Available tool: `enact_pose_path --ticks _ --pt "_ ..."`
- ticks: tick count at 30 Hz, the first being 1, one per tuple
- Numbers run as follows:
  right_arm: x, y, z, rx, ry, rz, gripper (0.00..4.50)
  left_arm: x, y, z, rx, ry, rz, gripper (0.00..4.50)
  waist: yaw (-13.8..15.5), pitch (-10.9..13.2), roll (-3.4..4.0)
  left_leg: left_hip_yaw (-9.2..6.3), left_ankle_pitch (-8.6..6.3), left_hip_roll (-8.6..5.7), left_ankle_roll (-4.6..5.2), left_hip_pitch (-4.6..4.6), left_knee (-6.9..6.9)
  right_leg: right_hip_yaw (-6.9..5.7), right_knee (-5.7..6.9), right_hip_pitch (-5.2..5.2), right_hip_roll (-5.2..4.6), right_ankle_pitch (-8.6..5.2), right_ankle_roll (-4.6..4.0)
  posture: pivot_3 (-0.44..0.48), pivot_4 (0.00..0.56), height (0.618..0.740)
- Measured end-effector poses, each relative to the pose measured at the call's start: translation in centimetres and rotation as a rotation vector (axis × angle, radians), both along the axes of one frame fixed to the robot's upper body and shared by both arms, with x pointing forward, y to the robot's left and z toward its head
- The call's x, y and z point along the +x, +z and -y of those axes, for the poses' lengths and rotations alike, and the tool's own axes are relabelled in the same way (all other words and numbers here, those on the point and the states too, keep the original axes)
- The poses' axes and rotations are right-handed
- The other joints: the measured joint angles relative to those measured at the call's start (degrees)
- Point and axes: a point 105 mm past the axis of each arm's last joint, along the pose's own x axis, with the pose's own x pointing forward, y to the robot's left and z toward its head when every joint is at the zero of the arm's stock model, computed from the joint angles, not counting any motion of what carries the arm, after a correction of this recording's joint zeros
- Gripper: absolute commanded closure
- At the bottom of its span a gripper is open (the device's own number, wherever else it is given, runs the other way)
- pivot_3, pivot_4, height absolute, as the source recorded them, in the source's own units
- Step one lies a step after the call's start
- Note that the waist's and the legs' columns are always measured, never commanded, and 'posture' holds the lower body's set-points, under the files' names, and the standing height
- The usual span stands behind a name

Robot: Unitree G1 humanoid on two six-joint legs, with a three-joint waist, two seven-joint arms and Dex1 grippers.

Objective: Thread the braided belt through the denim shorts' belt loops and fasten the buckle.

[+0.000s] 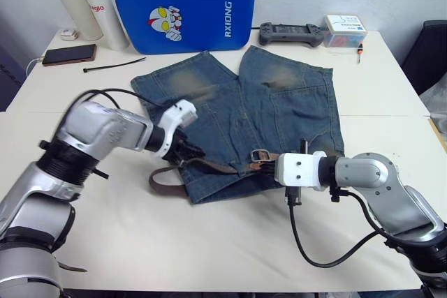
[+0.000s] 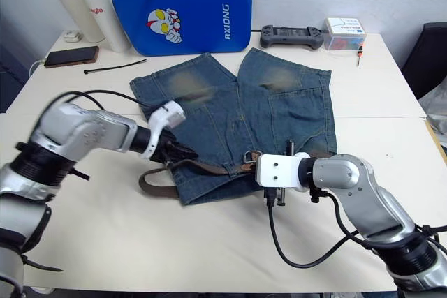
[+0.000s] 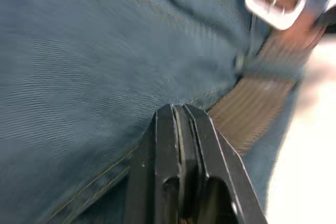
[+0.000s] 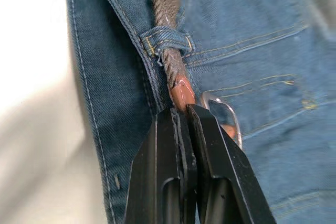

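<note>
Right pincer (image 4: 181,109) is closed on the tan tip of the braided belt (image 4: 167,3), as you can see in its wrist view: the two black fingers are pressed together around the reddish-tan end, just past a belt loop (image 4: 167,40) through which the braided strap passes. The buckle (image 4: 223,109) lies flat on the denim just beside that pincer's fingers.

Left pincer (image 1: 188,153) sits at the waistband's other end, on the robot's left. In its wrist view you see its fingers (image 3: 181,129) shut tight together, tips against the waistband edge where denim and braided strap meet; whether anything is held between them cannot be told.

You will find the denim shorts (image 1: 279,102) spread flat in the middle of the white surface (image 1: 209,242), legs pointing away from the robot, waistband nearest it. The belt runs along the waistband between the two pincers, and a loose loop of it spills off the shorts onto the surface near the left pincer.

Along the far edge of the surface you have a blue case (image 1: 185,6), two white bottles (image 1: 87,1) to its left, a phone (image 1: 68,54), a thin black cable tie (image 1: 112,65), a grey controller (image 1: 291,33) and a small box (image 1: 345,30).
</note>
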Motion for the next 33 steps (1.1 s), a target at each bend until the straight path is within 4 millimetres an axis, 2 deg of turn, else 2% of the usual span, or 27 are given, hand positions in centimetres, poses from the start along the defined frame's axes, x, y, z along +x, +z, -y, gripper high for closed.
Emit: enact_pose_path --ticks 6,9,13,18,22,28,33 --pt "0.0 1.0 0.9 -0.018 -0.039 0.077 4.5 0.2 -0.5 0.0 0.107 -0.201 0.083 4.46 -0.05 -0.01 0.01 0.01 0.01 0.0 0.04 0.1 0.12 0.06 0.17 0.08 -0.02 0.0 0.0 0.0 0.15 0.74" --pt "0.4 2.5 2.2 -0.034 -0.075 0.153 4.5 0.5 -0.7 -0.1 0.124 -0.247 0.103 4.46 -0.04 -0.02 0.03 0.03 0.0 0.0 0.06 0.32 0.1 0.07 0.2 0.27 -0.02 0.0 0.0 0.0 0.15 0.74" --pt "0.8 4.4 3.2 -0.047 -0.083 0.243 4.5 0.8 -1.0 -0.2 0.13 -0.262 0.113 4.46 -0.1 -0.02 0.03 0.05 0.01 0.01 0.11 0.76 0.06 0.12 0.23 0.65 -0.03 0.0 0.0 0.0 0.15 0.74" --pt "1.7 6.4 3.4 -0.049 -0.053 0.343 4.5 0.7 -1.3 -0.6 0.129 -0.255 0.121 4.46 -0.77 -0.04 0.05 0.05 0.02 0.0 0.17 1.09 0.03 0.11 0.25 0.97 -0.04 0.0 0.0 0.0 0.15 0.74" --pt "2.9 8.0 4.9 -0.094 -0.07 0.419 4.5 0.5 -1.5 -0.9 0.126 -0.241 0.128 4.46 -1.22 -0.04 0.06 0.06 -0.11 0.0 0.39 1.49 -0.19 0.12 0.14 1.36 -0.05 -0.02 -0.02 0.0 0.15 0.74" --pt "5.0 7.7 8.2 -0.187 -0.141 0.437 4.5 0.1 -1.7 -1.2 0.124 -0.22 0.132 4.46 -1.57 -0.05 0.08 0.14 -0.1 0.01 0.39 1.52 -0.21 0.18 0.22 1.32 -0.04 -0.02 -0.03 0.0 0.15 0.74" --pt "5.5 8.3 8.3 -0.197 -0.119 0.456 4.5 -0.1 -1.7 -1.5 0.117 -0.192 0.136 4.46 -2.05 -0.06 0.09 0.14 -0.09 0.04 0.36 1.53 -0.22 0.18 0.25 1.31 -0.02 -0.04 -0.05 0.0 0.15 0.74"
